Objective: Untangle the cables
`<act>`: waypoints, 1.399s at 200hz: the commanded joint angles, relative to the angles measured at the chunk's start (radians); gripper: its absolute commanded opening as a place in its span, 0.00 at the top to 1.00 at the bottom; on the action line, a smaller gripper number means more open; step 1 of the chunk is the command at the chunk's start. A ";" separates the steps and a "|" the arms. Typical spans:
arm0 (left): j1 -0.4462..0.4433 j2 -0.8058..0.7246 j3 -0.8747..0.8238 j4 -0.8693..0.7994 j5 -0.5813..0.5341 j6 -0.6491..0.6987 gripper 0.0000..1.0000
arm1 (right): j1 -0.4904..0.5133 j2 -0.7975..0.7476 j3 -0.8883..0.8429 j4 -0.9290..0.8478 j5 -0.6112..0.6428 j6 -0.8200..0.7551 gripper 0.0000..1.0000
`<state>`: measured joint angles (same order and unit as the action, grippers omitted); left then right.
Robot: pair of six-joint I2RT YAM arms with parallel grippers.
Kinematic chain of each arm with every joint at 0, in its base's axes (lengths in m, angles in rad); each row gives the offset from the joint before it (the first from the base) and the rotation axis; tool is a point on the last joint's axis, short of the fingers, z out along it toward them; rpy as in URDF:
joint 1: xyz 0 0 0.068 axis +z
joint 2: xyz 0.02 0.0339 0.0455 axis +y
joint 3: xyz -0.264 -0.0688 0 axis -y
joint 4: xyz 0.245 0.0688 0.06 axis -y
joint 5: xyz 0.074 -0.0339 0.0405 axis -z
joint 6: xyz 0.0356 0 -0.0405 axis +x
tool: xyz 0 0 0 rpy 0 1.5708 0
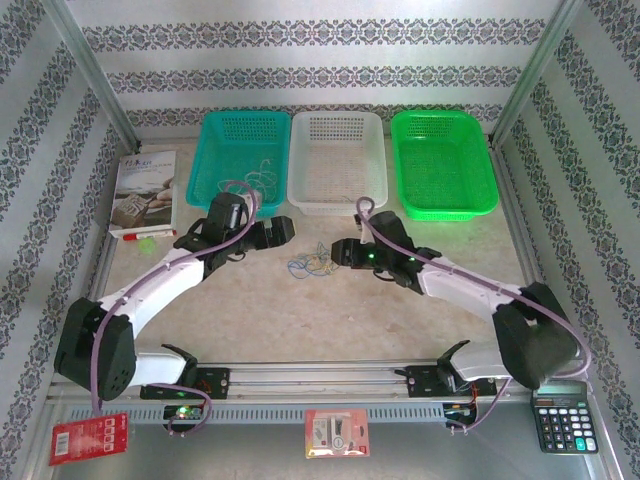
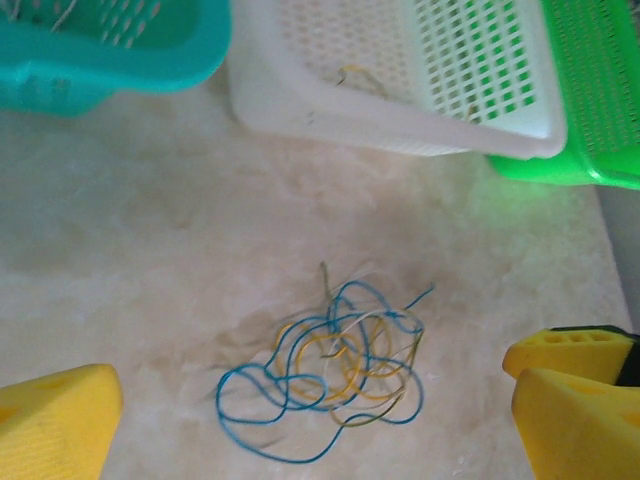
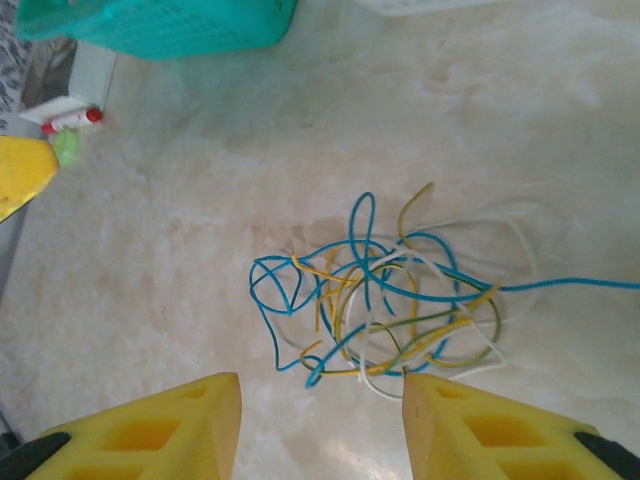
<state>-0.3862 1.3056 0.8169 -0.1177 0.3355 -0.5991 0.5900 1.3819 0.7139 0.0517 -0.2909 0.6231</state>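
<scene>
The cables (image 1: 313, 265) lie as one small tangle of blue, yellow, whitish and olive wires on the table between my two grippers. My left gripper (image 1: 285, 232) is just left of the tangle and stands wide open. In the left wrist view the tangle (image 2: 335, 365) sits ahead of the left gripper (image 2: 312, 400), between its yellow fingers (image 2: 60, 420). My right gripper (image 1: 338, 252) is just right of the tangle. In the right wrist view the right gripper (image 3: 320, 390) is open, and the cables (image 3: 385, 295) lie just beyond its fingertips (image 3: 440, 410), with nothing held.
A teal basket (image 1: 215, 170), a white basket (image 1: 337, 195) and a green basket (image 1: 441, 200) stand in a row behind the tangle. A thin whitish wire (image 1: 263, 172) lies in the teal one. A book (image 1: 143, 188) and a red marker (image 1: 130, 234) are at left, a calculator (image 1: 563, 422) at front right.
</scene>
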 commanded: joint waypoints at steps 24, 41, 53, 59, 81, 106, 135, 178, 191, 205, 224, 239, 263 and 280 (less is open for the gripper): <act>-0.005 -0.004 -0.038 0.104 -0.032 -0.050 0.00 | 0.050 0.074 0.097 -0.045 0.131 -0.124 0.53; -0.005 0.001 -0.043 0.122 -0.032 -0.065 0.00 | 0.053 0.101 0.122 -0.069 0.152 -0.159 0.53; -0.005 0.004 -0.047 0.135 -0.033 -0.072 0.00 | 0.054 0.123 0.139 -0.082 0.161 -0.182 0.53; -0.005 0.006 -0.048 0.141 -0.034 -0.077 0.00 | 0.055 0.134 0.147 -0.089 0.164 -0.193 0.52; -0.005 0.022 -0.041 0.147 -0.025 -0.080 0.00 | 0.054 0.154 0.166 -0.122 0.193 -0.215 0.53; -0.005 0.033 -0.034 0.148 -0.021 -0.078 0.00 | 0.018 0.114 0.115 -0.112 0.201 -0.150 0.53; -0.005 0.038 -0.026 0.151 -0.002 -0.072 0.00 | -0.054 0.029 -0.005 -0.026 0.145 0.030 0.53; -0.009 0.045 -0.021 0.162 0.009 -0.073 0.00 | -0.100 -0.003 -0.129 0.179 0.078 0.329 0.49; -0.011 0.051 -0.017 0.164 0.011 -0.073 0.00 | -0.098 0.013 -0.131 0.209 0.080 0.393 0.49; -0.014 0.055 -0.015 0.167 0.015 -0.075 0.00 | -0.098 0.041 -0.136 0.264 0.076 0.458 0.49; -0.014 0.056 -0.013 0.170 0.017 -0.073 0.00 | -0.095 0.082 -0.130 0.298 0.086 0.503 0.49; -0.014 0.052 -0.012 0.165 0.017 -0.069 0.00 | -0.095 0.116 -0.126 0.326 0.080 0.532 0.50; -0.015 0.045 -0.010 0.164 0.018 -0.065 0.00 | -0.088 0.146 -0.138 0.353 0.097 0.565 0.51; -0.014 0.041 -0.010 0.164 0.019 -0.065 0.00 | -0.084 0.159 -0.146 0.365 0.107 0.576 0.53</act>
<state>-0.3874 1.3552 0.7830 0.0128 0.3397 -0.6632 0.4919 1.5227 0.5835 0.3527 -0.1993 1.1439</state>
